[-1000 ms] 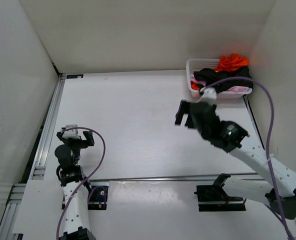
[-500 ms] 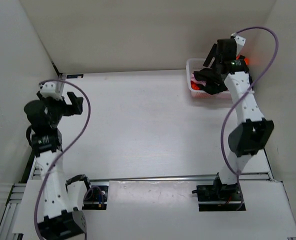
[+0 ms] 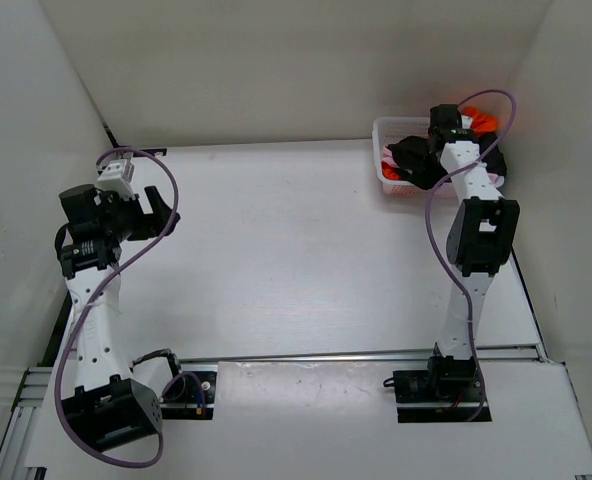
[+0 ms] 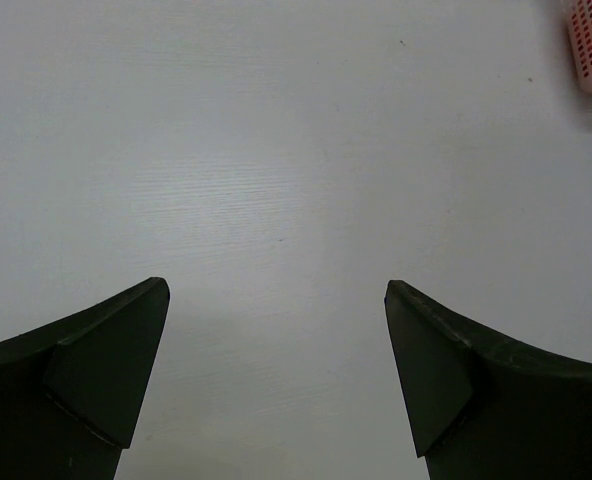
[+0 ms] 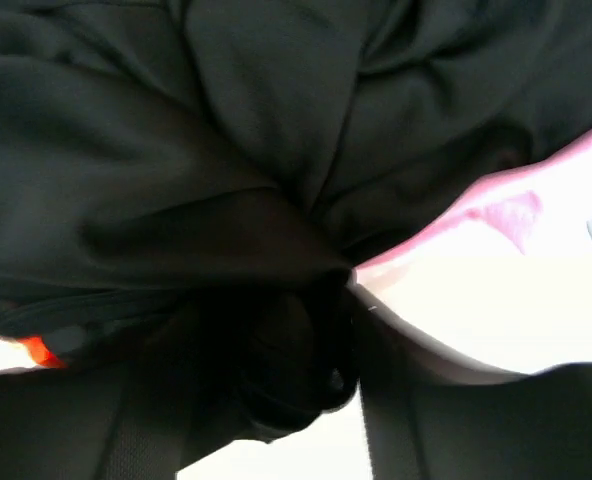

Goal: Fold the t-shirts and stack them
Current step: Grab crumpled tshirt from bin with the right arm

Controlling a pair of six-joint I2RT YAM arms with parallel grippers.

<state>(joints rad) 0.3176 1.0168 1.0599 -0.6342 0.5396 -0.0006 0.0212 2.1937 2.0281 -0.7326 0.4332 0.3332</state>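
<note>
The three t-shirts lie bundled in the white mesh basket at the back right. The orange-red t-shirt is on the far side. The black t-shirt lies on top, and a strip of the pink t-shirt shows at the front. My right gripper reaches down into the basket. In the right wrist view it is shut on a bunch of the black t-shirt, with the pink t-shirt beside it and a bit of orange-red t-shirt at the left. My left gripper hangs open above bare table.
White walls close the table on the left, back and right. A metal rail runs along the left edge. One corner of the basket shows far off in the left wrist view.
The right gripper has dropped into the basket and closed on the black cloth. The left arm has raised its open gripper higher above the table.
</note>
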